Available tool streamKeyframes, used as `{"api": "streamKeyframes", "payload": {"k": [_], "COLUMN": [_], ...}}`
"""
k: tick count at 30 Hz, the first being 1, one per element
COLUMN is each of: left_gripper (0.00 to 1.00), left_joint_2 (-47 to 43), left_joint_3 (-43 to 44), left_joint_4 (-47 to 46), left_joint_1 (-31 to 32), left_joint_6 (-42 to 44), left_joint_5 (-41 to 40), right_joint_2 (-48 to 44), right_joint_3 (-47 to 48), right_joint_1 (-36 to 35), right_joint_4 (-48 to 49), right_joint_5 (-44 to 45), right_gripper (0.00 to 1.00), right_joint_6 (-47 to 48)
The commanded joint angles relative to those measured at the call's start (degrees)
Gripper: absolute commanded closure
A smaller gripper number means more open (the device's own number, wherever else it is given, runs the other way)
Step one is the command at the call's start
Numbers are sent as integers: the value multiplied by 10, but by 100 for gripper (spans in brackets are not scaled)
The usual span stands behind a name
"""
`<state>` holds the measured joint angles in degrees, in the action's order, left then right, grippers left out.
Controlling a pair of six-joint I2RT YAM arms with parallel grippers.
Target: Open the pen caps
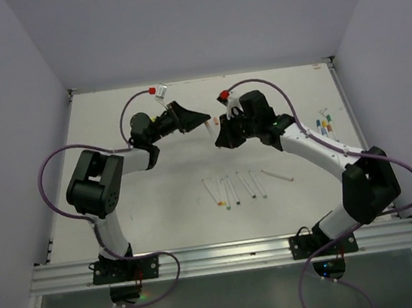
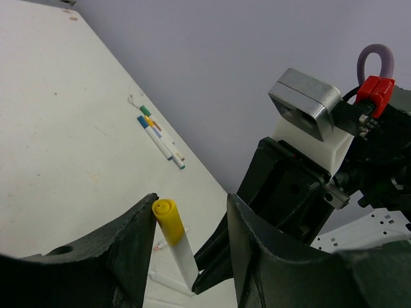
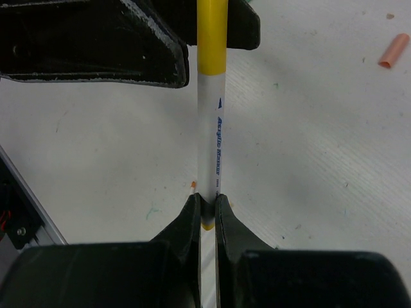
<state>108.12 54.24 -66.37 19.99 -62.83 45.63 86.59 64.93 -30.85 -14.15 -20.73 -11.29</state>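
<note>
Pen cap: the short yellow cylindrical plastic pen cap (image 2: 168, 218) sits on the end of a slim white plastic marker pen (image 3: 209, 141), which is held in the air between the two arms above the white table (image 1: 137, 208).
Right gripper: the right gripper (image 3: 207, 208) has its jaws pressed together on the pen's barrel, pinching it well down from the cap.
Left gripper: the left gripper (image 2: 191, 205) has its jaws spread, one on each side of the yellow pen cap. The cap lies close to one finger with a gap to the other, and is not yet pinched.
Step in hand: by my judgement, taking hold of the cap to pull it off.
Doing it well: centre the cap so both fingers meet it together. Clamp on the yellow part only, then pull straight along the pen, away from the right gripper.
Risk: closing off-centre could lever the pen sideways in the right gripper.
Pens held: one.
Pens mid-table: seven in a loose row (image 1: 233, 188); they are too small to tell whether capped.
Pens at the right edge: a cluster (image 1: 325, 123) of about four with coloured ends; the exact number is unclear.
Loose caps: one orange cap (image 3: 393, 51) on the table.
</note>
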Motion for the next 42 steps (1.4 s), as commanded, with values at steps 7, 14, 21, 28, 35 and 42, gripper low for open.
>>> {"api": "streamKeyframes", "payload": {"k": [7,14,21,28,35,42], "left_gripper": [96,100,100,100,100,100], "left_joint_2": [5,10,19,25,4,49], "left_joint_3": [31,25,25,24,10,85], "left_joint_4": [-11,-42,-87,-126,-58,-60], "left_joint_1": [5,8,10,15,14,-41], "left_joint_6": [4,-20,-64,-96,-49,-104], "left_joint_5": [-5,4,8,2,-98,-135], "right_joint_2": [-3,-5,-10,4,10,-1], "right_joint_3": [-7,-9,-14,10,-16,-152], "right_joint_1": [-13,-20,-25,-26,-68,-138], "right_joint_4": [48,57,113,147,114,169], "right_joint_5": [-1,68,39,43,98,131], "right_gripper": [97,1,1,100,100,100], "right_joint_6": [-12,-33,-49,-48,-82,-139]}}
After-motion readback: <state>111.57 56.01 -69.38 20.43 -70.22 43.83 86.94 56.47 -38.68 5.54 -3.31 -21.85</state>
